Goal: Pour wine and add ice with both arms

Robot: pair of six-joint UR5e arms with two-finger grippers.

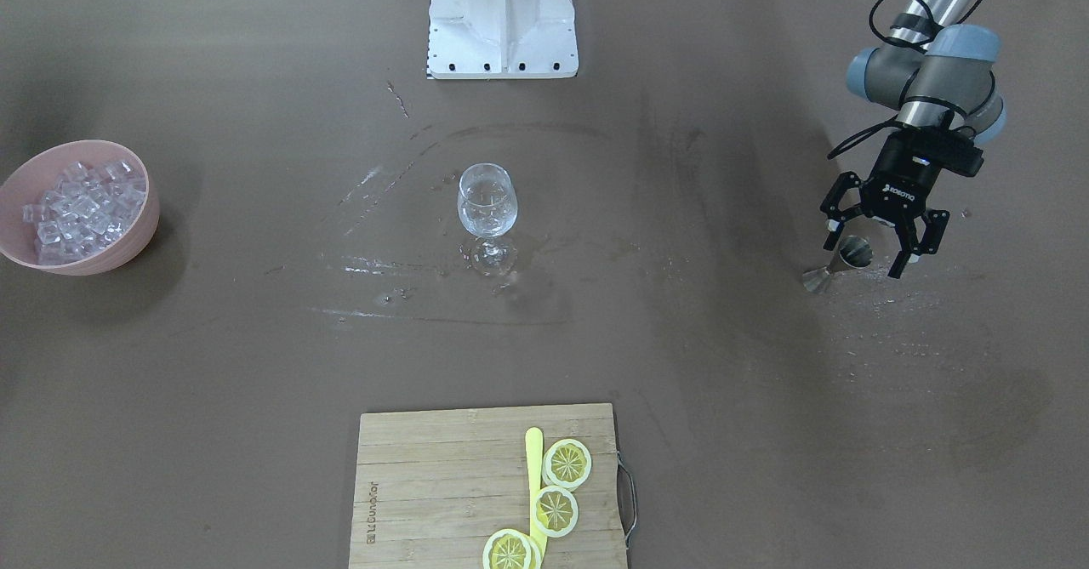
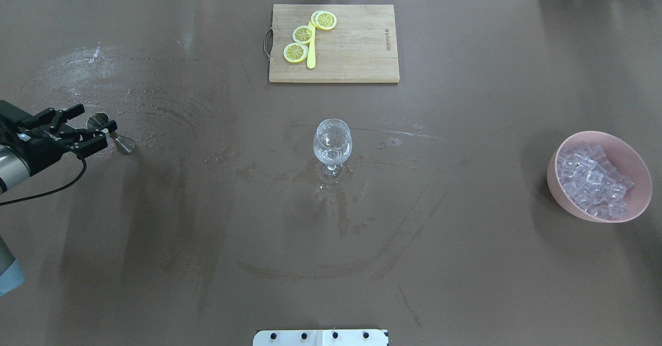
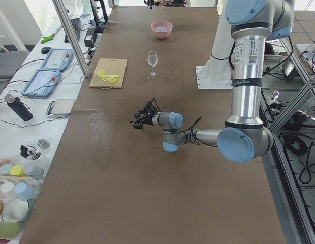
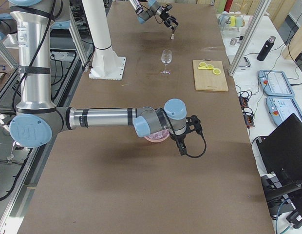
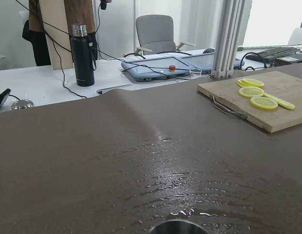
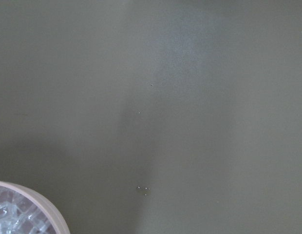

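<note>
Seen from overhead, the ice (image 2: 595, 178) fills a pink bowl (image 2: 554, 188) at 3 o'clock from the glass (image 2: 332, 143), the left end effector (image 2: 98, 117) gapes wide around a jigger (image 2: 123, 144) at 9 o'clock, and I cannot tell the state of the right end effector (image 4: 195, 127) beside the bowl.

I find the left arm (image 3: 242, 96) bent low over the table (image 3: 147, 193), its left gripper (image 3: 138, 121) beside a wet patch (image 3: 99, 122). Farther along stand a glass (image 3: 153, 59) and a board (image 3: 117, 65) carrying lemon slices (image 3: 107, 77). A bowl (image 3: 161, 33) sits at the far end.
</note>
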